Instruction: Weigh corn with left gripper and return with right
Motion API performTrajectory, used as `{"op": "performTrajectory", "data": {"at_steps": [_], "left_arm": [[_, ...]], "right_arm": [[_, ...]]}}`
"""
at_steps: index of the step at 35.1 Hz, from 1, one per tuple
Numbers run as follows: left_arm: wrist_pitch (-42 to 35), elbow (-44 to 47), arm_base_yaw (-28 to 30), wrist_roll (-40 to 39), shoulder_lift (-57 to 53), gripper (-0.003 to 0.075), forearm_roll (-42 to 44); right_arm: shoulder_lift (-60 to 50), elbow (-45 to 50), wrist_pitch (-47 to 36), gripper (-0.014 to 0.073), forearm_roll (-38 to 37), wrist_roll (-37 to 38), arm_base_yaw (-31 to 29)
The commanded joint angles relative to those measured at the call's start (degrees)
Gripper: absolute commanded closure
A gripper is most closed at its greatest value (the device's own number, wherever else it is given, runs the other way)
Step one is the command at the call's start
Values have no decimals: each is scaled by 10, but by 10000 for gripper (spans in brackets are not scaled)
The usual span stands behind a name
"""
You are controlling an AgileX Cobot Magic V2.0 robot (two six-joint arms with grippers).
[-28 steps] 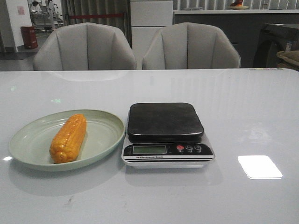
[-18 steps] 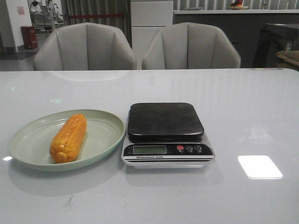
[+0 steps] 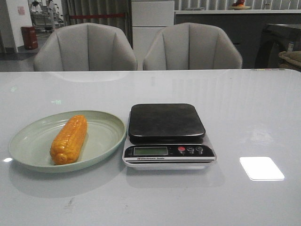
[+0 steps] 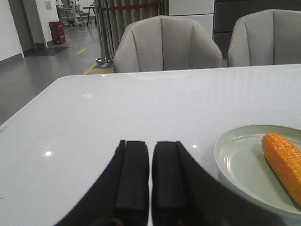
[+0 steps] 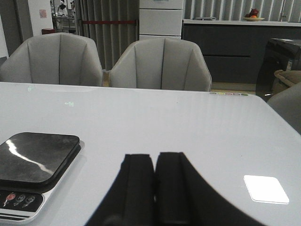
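- One ear of corn (image 3: 69,139) lies on its side in a pale green plate (image 3: 104,142), and we see it running from the plate's near rim toward the far one, kernels up, nothing touching it.
- We place the plate on the left half of the white bench (image 3: 244,113), closer to the near edge than to the far edge.
- Just to the right of the plate, close to its rim, we see a kitchen scale (image 3: 168,135); its black platform (image 3: 165,122) carries nothing, and its display and three buttons face the near edge.
- In the front view we see neither arm over the bench.
- In the left wrist view we find the left hand (image 4: 150,181) well above the bench toward the left edge, its two black fingers (image 4: 133,179) drawn nearly together with only a thin slit between them and holding nothing; the plate and the corn (image 4: 285,162) lie off to its side, well apart from it.
- In the right wrist view the right hand (image 5: 154,186) has its fingers (image 5: 138,186) pressed together, empty, above the bench; the scale (image 5: 33,172) sits to one side of it, apart from it.
- Two grey chairs (image 3: 84,48) stand behind the far edge.
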Motion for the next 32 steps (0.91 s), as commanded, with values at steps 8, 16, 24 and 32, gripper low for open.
{"op": "performTrajectory", "data": {"at_steps": [8,16,24,32], "left_arm": [[-235,5,2,-6,-10,577,-74],[-42,-180,-19,-6,89,577,-75],[116,-274,-34,-6,230,577,-75],[113,-272,-47,-6,296,576,-77]], "right_arm": [[-11,6,-48,460,-6,-4,-3],[-11,6,-48,460,-6,-4,-3],[-11,6,-48,460,-6,-4,-3],[-11,6,-48,460,-6,-4,-3]]}}
